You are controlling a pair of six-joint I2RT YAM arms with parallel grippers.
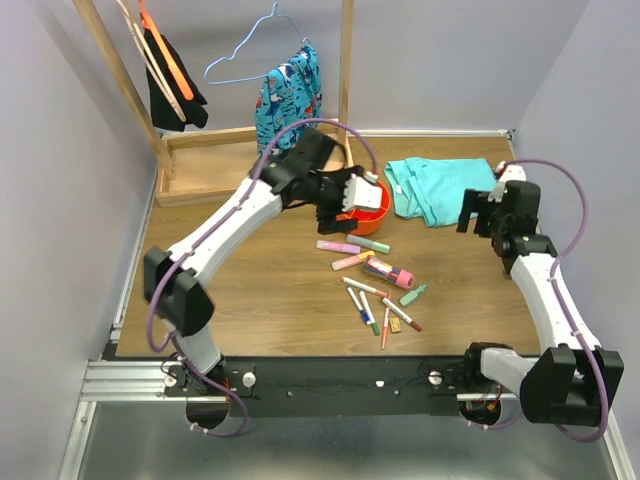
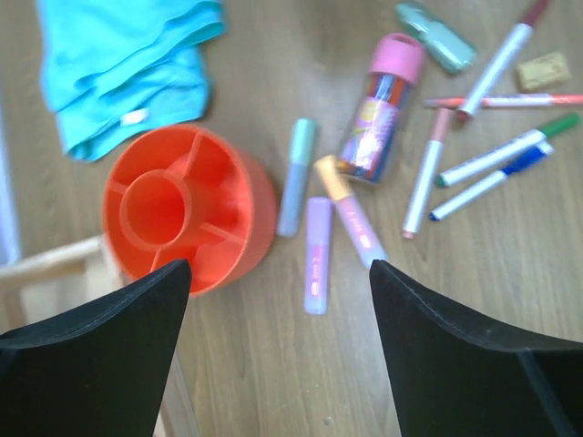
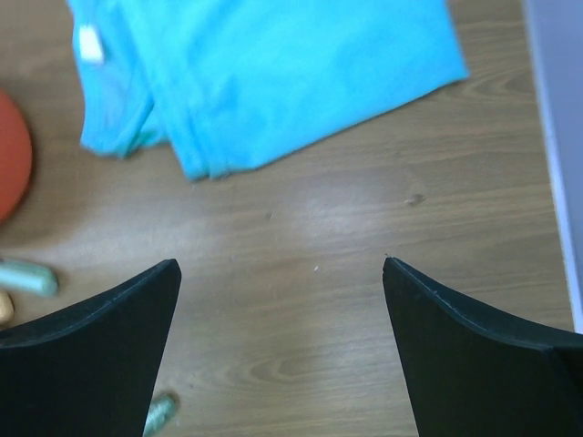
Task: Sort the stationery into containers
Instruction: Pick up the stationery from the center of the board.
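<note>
The round orange-red bowl [image 1: 376, 213] stands at the table's middle back; in the left wrist view its wall [image 2: 246, 228] and its empty compartments show. My left gripper [image 1: 335, 218] hovers beside it, open and empty [image 2: 280, 269], over bare wood. In front lie a purple highlighter [image 2: 317, 255], a pale green one [image 2: 297, 177], a yellow-capped pink one [image 2: 351, 209], a pink bottle [image 2: 383, 109], several thin pens [image 2: 506, 150] and a tan eraser [image 2: 543, 70]. My right gripper [image 1: 478, 215] is open and empty [image 3: 280, 262] above wood near the cloth.
A folded teal cloth [image 1: 435, 187] lies right of the bowl. A wooden rack base [image 1: 210, 165] with upright posts, hangers and hanging clothes [image 1: 290, 95] stands at the back left. Grey walls close in both sides.
</note>
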